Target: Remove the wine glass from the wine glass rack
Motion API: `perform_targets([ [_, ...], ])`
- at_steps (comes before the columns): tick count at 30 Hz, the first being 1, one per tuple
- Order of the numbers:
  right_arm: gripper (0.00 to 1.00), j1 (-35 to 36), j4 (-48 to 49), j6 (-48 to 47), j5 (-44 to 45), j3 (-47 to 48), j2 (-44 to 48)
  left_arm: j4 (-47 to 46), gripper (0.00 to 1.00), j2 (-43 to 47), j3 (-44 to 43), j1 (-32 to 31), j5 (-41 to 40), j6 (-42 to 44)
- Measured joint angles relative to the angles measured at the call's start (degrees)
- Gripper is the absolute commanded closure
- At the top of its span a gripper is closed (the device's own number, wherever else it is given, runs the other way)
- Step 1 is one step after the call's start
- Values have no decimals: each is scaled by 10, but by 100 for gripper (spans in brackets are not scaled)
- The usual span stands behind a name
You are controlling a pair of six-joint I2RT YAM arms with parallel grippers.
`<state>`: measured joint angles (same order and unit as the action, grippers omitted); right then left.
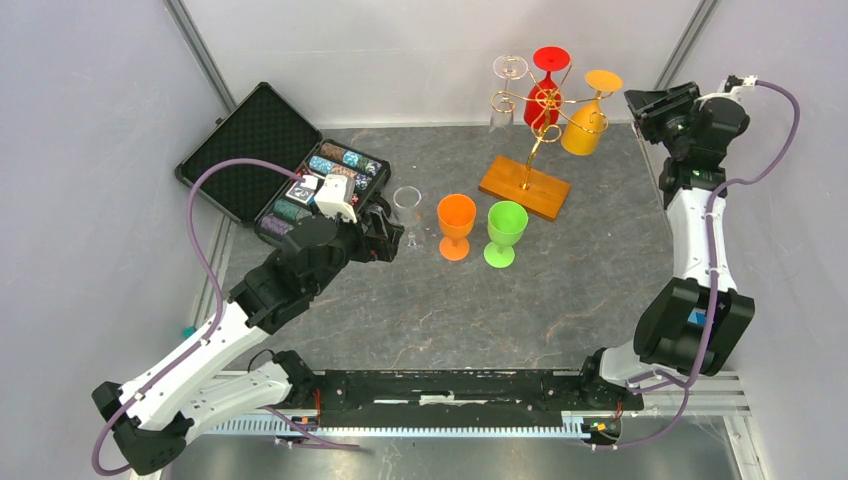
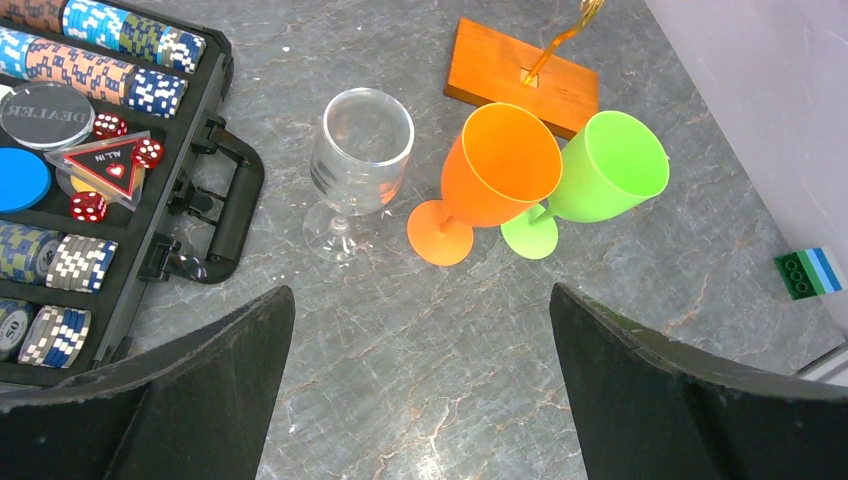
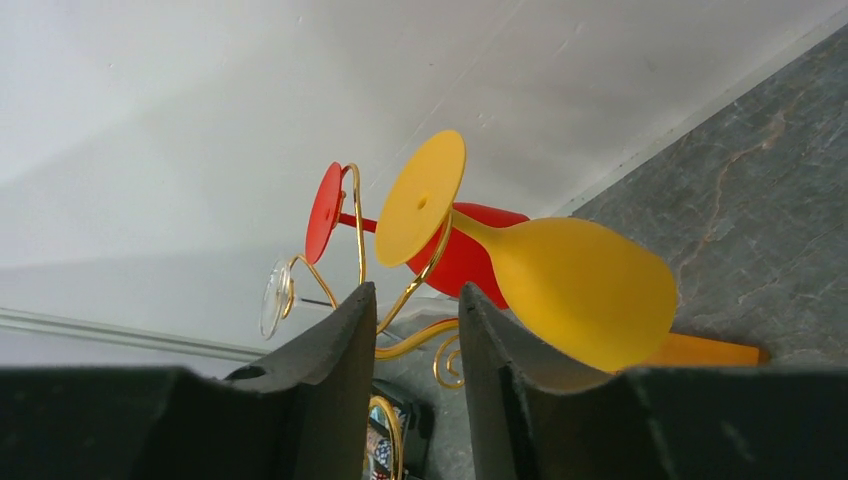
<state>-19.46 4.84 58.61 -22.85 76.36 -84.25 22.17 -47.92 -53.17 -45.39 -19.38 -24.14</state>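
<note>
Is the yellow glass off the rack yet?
No, the yellow glass hangs upside down from a wire arm of the rack, beside the red glass.

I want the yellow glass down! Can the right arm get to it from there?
Probably yes. Its fingers are close beside the yellow glass hanging on the rack, pointing at it, with nothing between them.

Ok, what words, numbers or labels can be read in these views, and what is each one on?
"DEALER": on the round dealer button in the poker case.
"ALL IN": on the red triangular marker beside it, seen upside down.
Poker chips: printed figures too small to read.
Blue label on the right arm: too small to read.
</note>
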Motion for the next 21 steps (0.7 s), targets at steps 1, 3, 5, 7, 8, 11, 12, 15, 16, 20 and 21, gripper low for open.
perform_targets([
  [1,63,4,-3,-3,7,2,-2,0,0,-1,0,0,0,0],
  [3,63,16,-10,-6,23,2,-3,0,0,-1,0,0,0,0],
  [5,63,24,-11,-8,35,2,-4,0,0,-1,0,0,0,0],
  [7,62,33,-10,-8,42,2,-6,0,0,-1,0,0,0,0],
  [8,62,35,-10,-8,45,3,-7,0,0,-1,0,0,0,0],
  [11,62,38,-6,-3,54,3,-12,0,0,-1,0,0,0,0],
  [12,63,38,-1,2,57,2,-14,0,0,-1,0,0,0,0],
  [15,66,38,23,16,67,-5,-16,0,0,-1,0,0,-1,0],
  [16,66,38,29,19,68,-7,-17,0,0,-1,0,0,-1,-1],
  [20,67,38,58,37,71,-9,-30,0,0,-1,0,0,-2,-1],
  [21,67,38,62,42,71,-9,-35,0,0,-1,0,0,-3,-1],
])
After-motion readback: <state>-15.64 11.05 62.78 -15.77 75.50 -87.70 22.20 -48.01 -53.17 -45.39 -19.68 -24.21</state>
